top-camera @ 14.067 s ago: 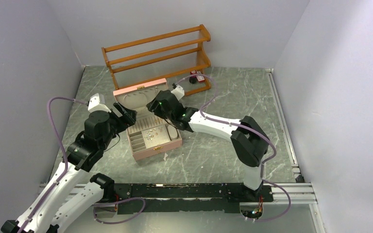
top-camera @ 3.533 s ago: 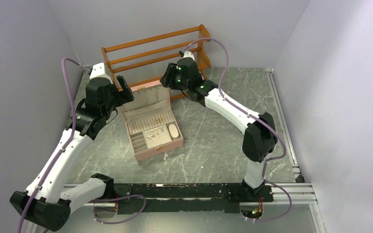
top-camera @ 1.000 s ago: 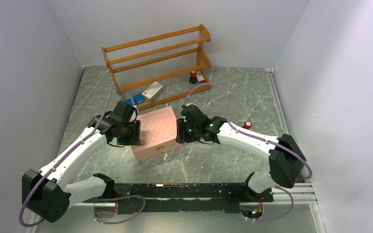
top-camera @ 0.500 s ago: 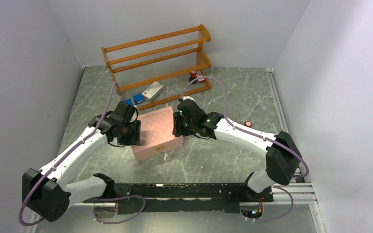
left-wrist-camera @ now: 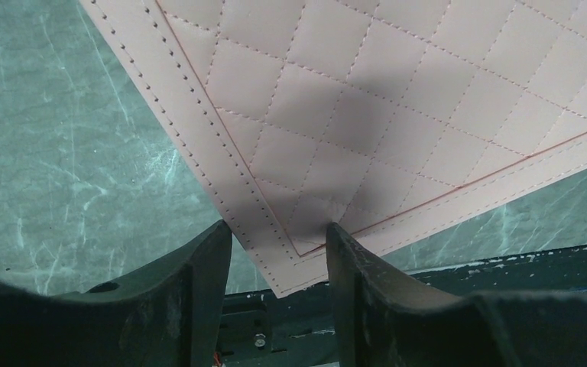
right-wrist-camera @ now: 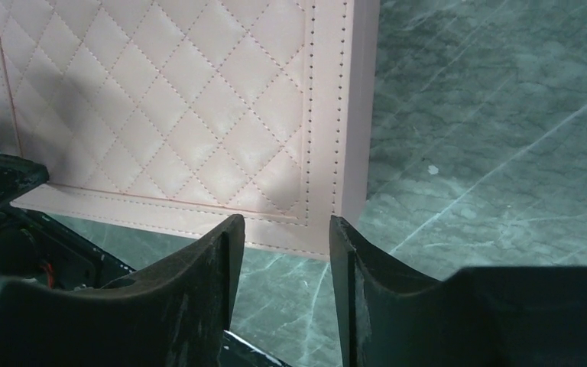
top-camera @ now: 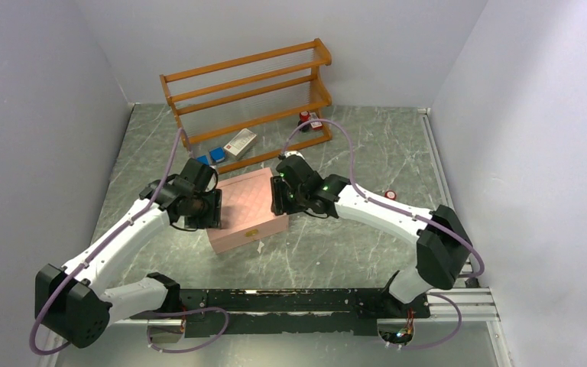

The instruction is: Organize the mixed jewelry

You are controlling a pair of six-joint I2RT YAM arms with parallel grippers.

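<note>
The closed pink quilted jewelry box is seen mid-frame on the bench, flanked by the left gripper and right gripper. Both jaws are parted and empty, presumably for steadying it. No jewelry is seen; it is judged to be shut inside.

The grey-green marbled worktop carried a closed pink box near its middle. At the far edge stood a wooden rack. At its foot lay two blue blocks and a small white carton. Red-capped bottles stood by its right end, and a lone red-capped bottle stood well apart to the right.
</note>
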